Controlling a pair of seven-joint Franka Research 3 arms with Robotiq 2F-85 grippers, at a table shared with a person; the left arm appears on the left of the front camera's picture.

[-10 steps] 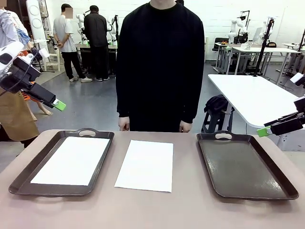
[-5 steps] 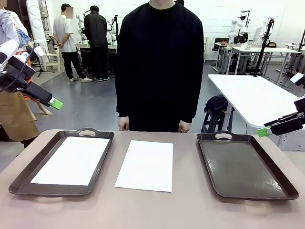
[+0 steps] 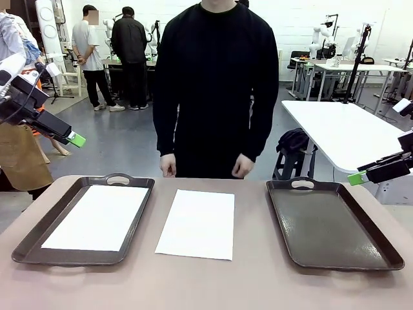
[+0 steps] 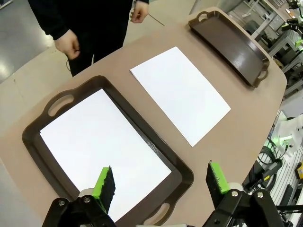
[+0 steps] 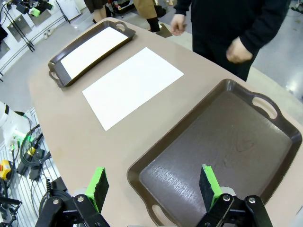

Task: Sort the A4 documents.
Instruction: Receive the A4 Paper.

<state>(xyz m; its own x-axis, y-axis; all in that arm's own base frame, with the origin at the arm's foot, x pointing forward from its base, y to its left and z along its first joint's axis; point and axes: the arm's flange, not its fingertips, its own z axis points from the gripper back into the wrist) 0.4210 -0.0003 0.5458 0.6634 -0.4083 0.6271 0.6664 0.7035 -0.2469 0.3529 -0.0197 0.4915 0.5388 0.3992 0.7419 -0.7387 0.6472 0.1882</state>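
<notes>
The left gripper [image 4: 161, 182] and right gripper [image 5: 154, 184] hung wide open and empty, seemingly readied for the unsorted A4 sheet [image 3: 197, 223] at the middle of the tabletop [image 3: 258, 278].

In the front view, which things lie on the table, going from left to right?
Left tray holding an A4 sheet → loose A4 sheet → right tray.

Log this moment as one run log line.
left gripper: open, raised | right gripper: open, raised | left tray: A4 sheet | table centre: second A4 sheet
</notes>
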